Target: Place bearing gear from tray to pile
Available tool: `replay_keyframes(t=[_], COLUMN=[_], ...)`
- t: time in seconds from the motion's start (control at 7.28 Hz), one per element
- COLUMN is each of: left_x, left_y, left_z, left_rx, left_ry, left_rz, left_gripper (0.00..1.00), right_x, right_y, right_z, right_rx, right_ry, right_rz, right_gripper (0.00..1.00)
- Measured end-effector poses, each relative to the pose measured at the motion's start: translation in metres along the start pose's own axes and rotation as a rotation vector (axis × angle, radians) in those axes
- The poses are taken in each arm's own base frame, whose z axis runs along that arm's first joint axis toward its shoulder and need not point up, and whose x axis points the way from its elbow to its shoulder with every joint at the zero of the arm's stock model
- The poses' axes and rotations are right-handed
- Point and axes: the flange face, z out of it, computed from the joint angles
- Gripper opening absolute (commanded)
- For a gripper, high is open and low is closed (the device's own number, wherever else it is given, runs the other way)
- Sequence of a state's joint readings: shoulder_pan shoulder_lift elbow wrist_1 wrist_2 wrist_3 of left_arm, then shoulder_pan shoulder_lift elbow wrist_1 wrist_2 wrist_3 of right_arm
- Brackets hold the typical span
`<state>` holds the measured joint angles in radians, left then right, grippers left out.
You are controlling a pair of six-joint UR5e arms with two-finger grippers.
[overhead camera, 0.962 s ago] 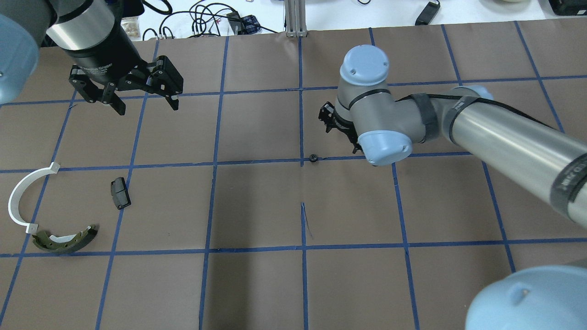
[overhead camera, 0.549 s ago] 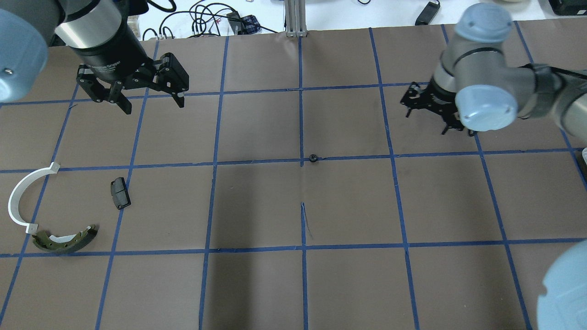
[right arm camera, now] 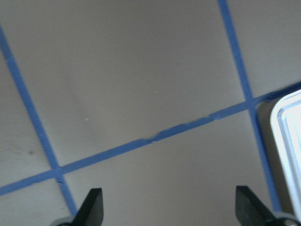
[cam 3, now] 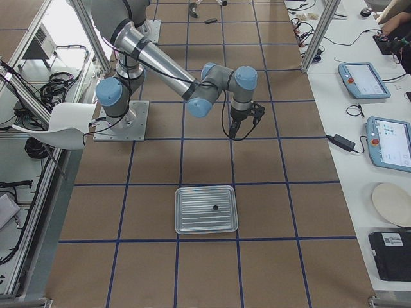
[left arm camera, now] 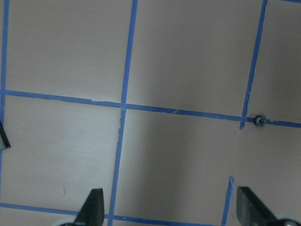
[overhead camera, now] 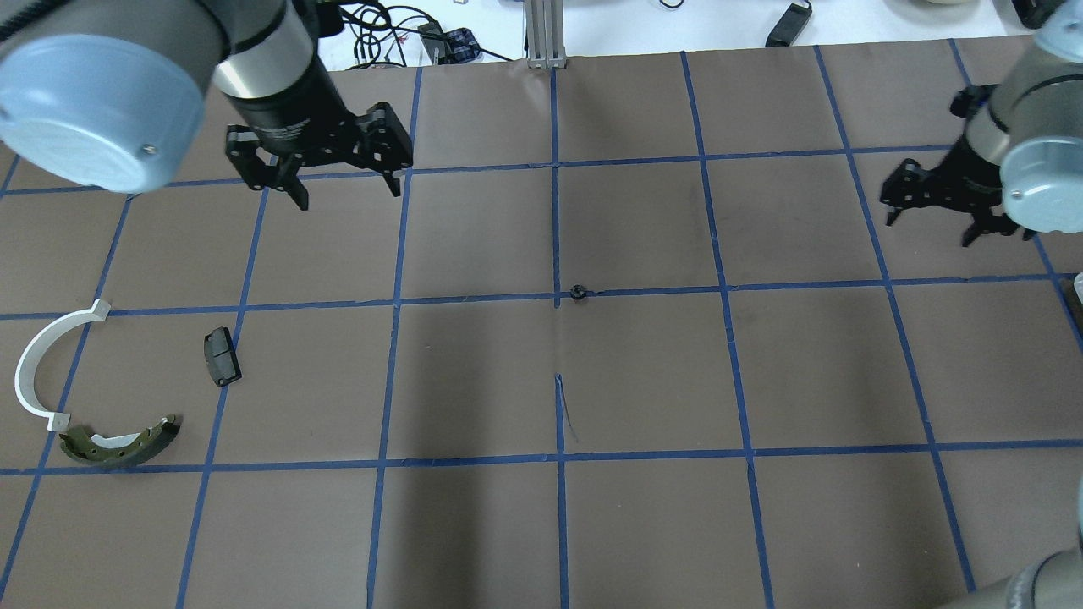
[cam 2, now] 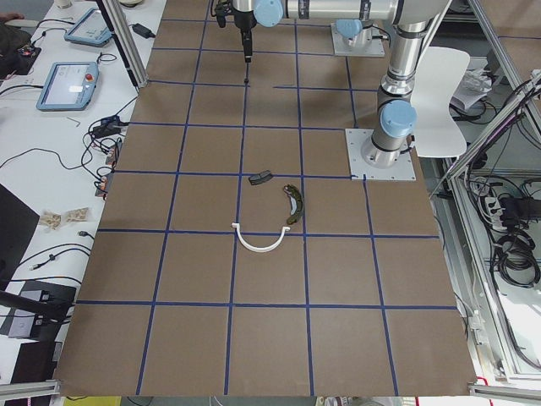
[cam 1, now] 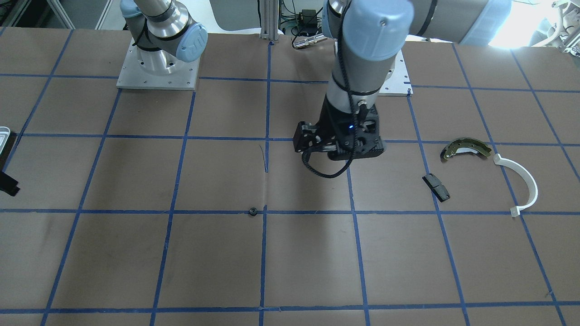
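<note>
A small black bearing gear [overhead camera: 578, 293] lies alone on the brown paper at a blue tape crossing in mid-table; it also shows in the front view [cam 1: 253, 211] and the left wrist view [left arm camera: 258, 121]. My left gripper [overhead camera: 349, 196] is open and empty, up and to the left of the gear. My right gripper [overhead camera: 929, 228] is open and empty at the far right. The silvery tray [cam 3: 207, 230] holds another small black part [cam 3: 215, 207]; its rim shows in the right wrist view [right arm camera: 288, 141]. The pile is at the left: brake shoe [overhead camera: 118, 444], black pad [overhead camera: 222, 356], white arc [overhead camera: 38, 364].
The table is brown paper with a blue tape grid. Cables and a metal post [overhead camera: 546, 34] lie along the far edge. The arm bases [cam 1: 156, 68] stand at the robot's side. An operator table with tablets [cam 3: 365, 80] stands along one side of the table.
My right gripper has drawn away to the right, far from the gear. My left gripper has moved right, toward the middle. The gear and the pile have not moved.
</note>
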<state>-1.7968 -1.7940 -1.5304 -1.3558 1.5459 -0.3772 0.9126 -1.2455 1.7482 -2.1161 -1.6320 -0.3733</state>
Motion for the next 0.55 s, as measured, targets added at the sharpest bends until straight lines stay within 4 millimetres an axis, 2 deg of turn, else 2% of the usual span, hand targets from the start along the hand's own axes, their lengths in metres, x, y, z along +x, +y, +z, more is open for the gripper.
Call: replay_keyframes(t=[0.27,0.41,0.55], left_x=[0.056,0.078,0.097], left_y=[-0.001,0.001,0.005], left_z=[0.058,0.083,0.107], left_rx=[0.005,0.002,0.000], left_ry=[0.012,0.010,0.004], left_rz=[-0.024,-0.034,-0.040], left_gripper=[1.00,1.00,1.00], right_x=[0.112,0.156,0.180], right_y=[-0.013,-0.017,-0.018], right_z=[0.028,0.051,0.070], right_rx=[-0.021,-0.038,-0.053], right_ry=[0.010,-0.001,-0.013], right_rz=[-0.112,-0.158,-0.207], right_gripper=[0.93,0.84,0.78])
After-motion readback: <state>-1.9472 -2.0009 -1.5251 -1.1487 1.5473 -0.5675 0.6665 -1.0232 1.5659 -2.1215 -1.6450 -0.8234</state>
